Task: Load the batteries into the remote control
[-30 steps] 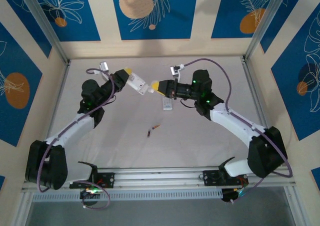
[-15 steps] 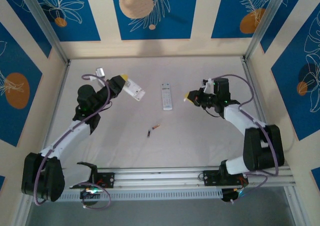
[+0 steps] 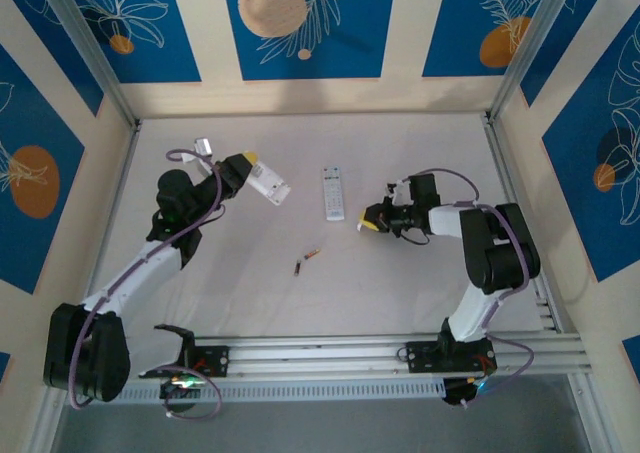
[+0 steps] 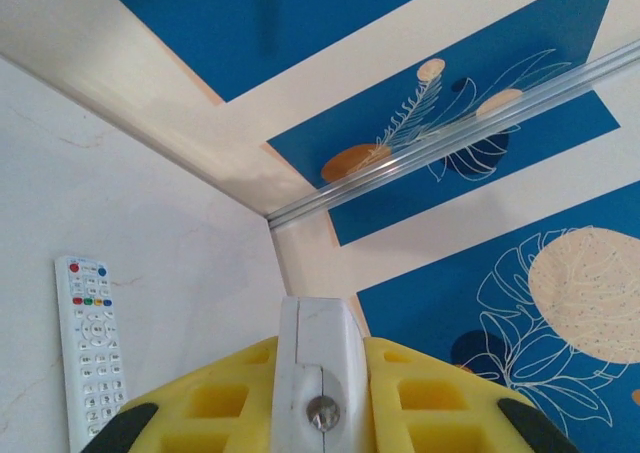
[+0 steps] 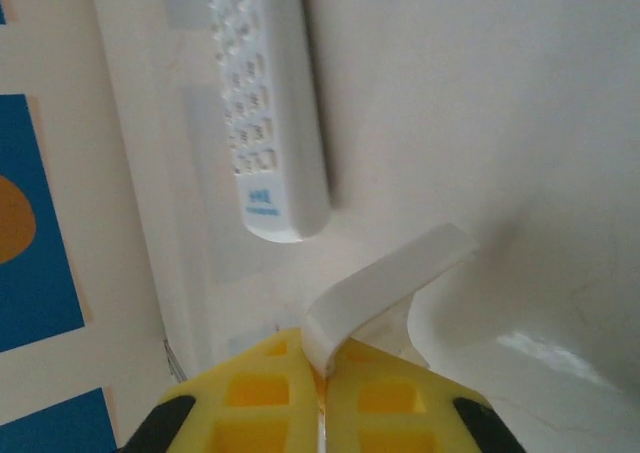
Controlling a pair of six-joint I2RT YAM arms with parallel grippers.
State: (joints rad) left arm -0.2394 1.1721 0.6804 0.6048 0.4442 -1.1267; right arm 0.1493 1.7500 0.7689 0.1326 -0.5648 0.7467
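Copper-tipped dark batteries (image 3: pixel 305 261) lie loose near the middle of the table (image 3: pixel 400 293), well apart from both claws: the left claw (image 3: pixel 254 172) pinches a white remote (image 3: pixel 272 187), the right claw (image 3: pixel 367 223) pinches a thin white cover piece (image 5: pixel 390 273), probably best set down gently before it reaches for a battery.

right hand (image 3: pixel 368 222): pulled back beside remote (image 3: pixel 333 193) | left hand (image 3: pixel 251 165): nearly still
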